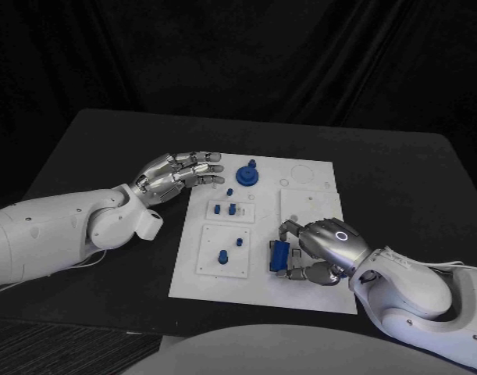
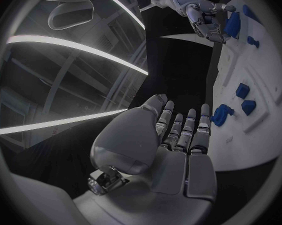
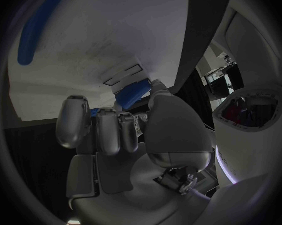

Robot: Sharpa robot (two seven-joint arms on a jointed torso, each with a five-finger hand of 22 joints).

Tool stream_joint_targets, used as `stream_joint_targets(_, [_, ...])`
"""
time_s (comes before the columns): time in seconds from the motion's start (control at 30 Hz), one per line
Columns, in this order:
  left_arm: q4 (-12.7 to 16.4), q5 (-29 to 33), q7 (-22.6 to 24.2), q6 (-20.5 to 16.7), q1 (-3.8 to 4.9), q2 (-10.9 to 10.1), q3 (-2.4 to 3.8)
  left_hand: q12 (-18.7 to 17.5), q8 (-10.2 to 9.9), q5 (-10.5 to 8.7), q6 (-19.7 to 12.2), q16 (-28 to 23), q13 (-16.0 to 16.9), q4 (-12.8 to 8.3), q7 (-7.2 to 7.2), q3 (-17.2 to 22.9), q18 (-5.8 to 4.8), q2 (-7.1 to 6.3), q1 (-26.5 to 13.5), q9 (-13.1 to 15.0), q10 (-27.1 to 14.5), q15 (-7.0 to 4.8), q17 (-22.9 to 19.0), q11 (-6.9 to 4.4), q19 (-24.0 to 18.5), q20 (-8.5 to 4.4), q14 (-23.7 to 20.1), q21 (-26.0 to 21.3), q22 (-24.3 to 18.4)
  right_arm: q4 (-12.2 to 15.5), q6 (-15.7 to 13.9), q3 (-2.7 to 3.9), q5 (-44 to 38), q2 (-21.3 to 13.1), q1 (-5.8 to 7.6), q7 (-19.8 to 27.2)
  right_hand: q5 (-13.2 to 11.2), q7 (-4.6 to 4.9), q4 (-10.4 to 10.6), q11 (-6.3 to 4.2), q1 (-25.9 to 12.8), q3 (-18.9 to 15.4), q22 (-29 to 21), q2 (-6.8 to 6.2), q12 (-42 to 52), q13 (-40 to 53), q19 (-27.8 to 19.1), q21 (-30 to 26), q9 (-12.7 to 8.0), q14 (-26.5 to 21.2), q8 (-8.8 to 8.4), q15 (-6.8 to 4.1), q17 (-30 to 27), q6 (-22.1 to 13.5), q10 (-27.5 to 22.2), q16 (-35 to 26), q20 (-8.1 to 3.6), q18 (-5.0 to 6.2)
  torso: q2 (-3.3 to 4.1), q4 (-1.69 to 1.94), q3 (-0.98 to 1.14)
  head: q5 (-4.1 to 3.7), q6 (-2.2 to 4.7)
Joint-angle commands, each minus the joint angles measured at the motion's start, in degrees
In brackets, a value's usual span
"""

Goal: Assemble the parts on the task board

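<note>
One wrist view shows right hand (image 3: 125,135) gripping blue part (image 3: 133,94).

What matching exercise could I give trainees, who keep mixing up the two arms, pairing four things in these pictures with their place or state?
Things:
1. left robot hand
2. right robot hand
3. round blue part
4. task board

Places or states:
A. white plate lying in the middle of the black table
B. holds a blue part at the board's near right area
C. holds nothing, fingers apart, at the board's far left edge
D. sits on the board's far side, beside the left fingertips

Pairs: 1-C, 2-B, 3-D, 4-A
</note>
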Motion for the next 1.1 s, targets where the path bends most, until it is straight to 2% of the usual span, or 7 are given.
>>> stream_joint_targets(0.03, [0.21, 0.42, 1.08, 0.77, -0.09, 0.06, 0.05, 0.17, -0.18, 0.31, -0.20, 0.04, 0.00, -0.09, 0.38, 0.34, -0.77, 0.02, -0.39, -0.09, -0.04, 0.06, -0.03, 0.39, 0.07, -0.06, -0.23, 0.24, -0.06, 0.07, 0.82, -0.01, -0.65, 0.04, -0.20, -0.12, 0.08, -0.21, 0.06, -0.24, 0.02, -0.21, 9.39, -0.31, 0.15, 15.07, 0.17, -0.12, -0.09, 2.77, 0.39, 0.07, -0.02, -0.13, 6.06, 0.04, -0.02, 0.25, 0.03, -0.02, -0.01, 0.04, -0.01])
stream_joint_targets(0.13, [0.22, 0.42, 1.07, 0.77, -0.09, 0.08, 0.05, 0.17, -0.18, 0.31, -0.20, 0.04, 0.00, -0.09, 0.38, 0.34, -0.77, 0.02, -0.39, -0.09, -0.04, 0.06, -0.03, 0.39, 0.07, -0.06, -0.23, 0.24, -0.06, 0.09, 0.71, -0.01, -0.65, 0.07, -0.21, 0.13, 1.42, -0.23, -0.01, -0.26, 0.23, -0.12, 9.40, -0.11, 0.15, 15.07, 0.17, -0.14, -0.24, 2.77, 0.76, 0.04, 0.04, -0.42, 6.06, 0.06, -0.04, 0.24, 0.04, -0.01, -0.01, -0.03, -0.01])
stream_joint_targets(0.23, [0.21, 0.42, 1.04, 0.77, -0.09, 0.13, 0.05, 0.17, -0.18, 0.31, -0.20, 0.04, 0.00, -0.09, 0.38, 0.34, -0.77, 0.02, -0.39, -0.09, -0.04, 0.06, -0.03, 0.39, 0.07, -0.06, -0.23, 0.24, -0.06, 0.06, 0.30, -0.01, -0.64, 0.08, -0.21, 0.50, 6.81, -0.31, -0.23, -0.34, 0.99, 0.24, 9.40, 0.57, 0.15, 15.07, 0.17, -0.20, -0.62, 2.78, 1.62, -0.03, 0.12, -0.69, 6.06, 0.08, -0.12, 0.24, 0.04, 0.03, 0.01, -0.07, -0.01])
stream_joint_targets(0.27, [0.21, 0.42, 1.03, 0.76, -0.09, 0.15, 0.05, 0.17, -0.18, 0.31, -0.20, 0.04, 0.00, -0.09, 0.38, 0.34, -0.77, 0.02, -0.39, -0.09, -0.04, 0.06, -0.03, 0.39, 0.07, -0.06, -0.23, 0.24, -0.06, 0.05, 0.16, -0.01, -0.59, 0.07, -0.21, 0.62, 12.18, -0.35, -0.37, -0.44, 1.57, 0.55, 9.40, 0.99, 0.15, 15.07, 0.16, -0.25, -0.88, 2.81, 2.12, -0.10, 0.28, -0.58, 6.06, 0.14, -0.17, 0.23, 0.03, 0.04, 0.02, -0.08, -0.01])
stream_joint_targets(0.6, [0.23, 0.42, 0.96, 0.72, -0.10, 0.24, 0.05, 0.17, -0.18, 0.31, -0.20, 0.04, 0.00, -0.09, 0.38, 0.34, -0.77, 0.02, -0.39, -0.09, -0.04, 0.06, -0.03, 0.39, 0.07, -0.06, -0.23, 0.24, -0.06, 0.20, -2.17, -0.01, 0.40, -0.24, -0.21, 2.09, 35.77, -0.46, -0.06, -0.75, 0.78, 2.99, 9.41, 1.70, 0.15, 15.07, 0.16, -0.43, -3.91, 2.87, 2.79, -0.36, 0.70, 0.72, 6.06, 0.26, -0.42, 0.26, 0.05, -0.04, -0.01, 0.24, -0.01])
stream_joint_targets(0.9, [0.11, 0.42, 0.93, 0.66, -0.11, 0.21, 0.05, 0.17, -0.18, 0.31, -0.20, 0.04, 0.00, -0.09, 0.38, 0.34, -0.77, 0.02, -0.39, -0.09, -0.04, 0.06, -0.03, 0.39, 0.07, -0.06, -0.23, 0.24, -0.06, 0.61, -3.30, 0.00, 0.72, -0.93, -0.20, 3.18, 44.58, -0.56, 0.21, -1.05, -5.42, 6.89, 9.40, 2.27, 0.15, 15.07, 0.09, -0.61, -7.43, 2.91, 1.33, -0.54, 1.00, 1.62, 6.06, 0.35, -0.60, 0.29, -0.02, -0.03, -0.01, 0.29, -0.01])
stream_joint_targets(1.1, [-0.09, 0.42, 0.88, 0.65, -0.11, 0.19, 0.05, 0.13, -0.20, 0.32, -0.26, 0.11, 0.01, -0.23, 0.41, 0.71, -0.86, 0.01, -0.59, -0.12, -0.08, 0.17, -0.06, 0.45, 0.04, -0.06, -0.25, 0.24, -0.11, 1.06, -3.12, 0.00, 0.76, -1.36, -0.20, 3.18, 46.47, -0.60, 0.16, -1.08, -7.06, 8.47, 9.40, 2.31, 0.15, 15.07, 0.07, -0.63, -8.38, 2.88, 0.91, -0.63, 0.96, 1.30, 6.06, 0.32, -0.65, 0.28, -0.06, 0.00, 0.00, 0.21, -0.01])
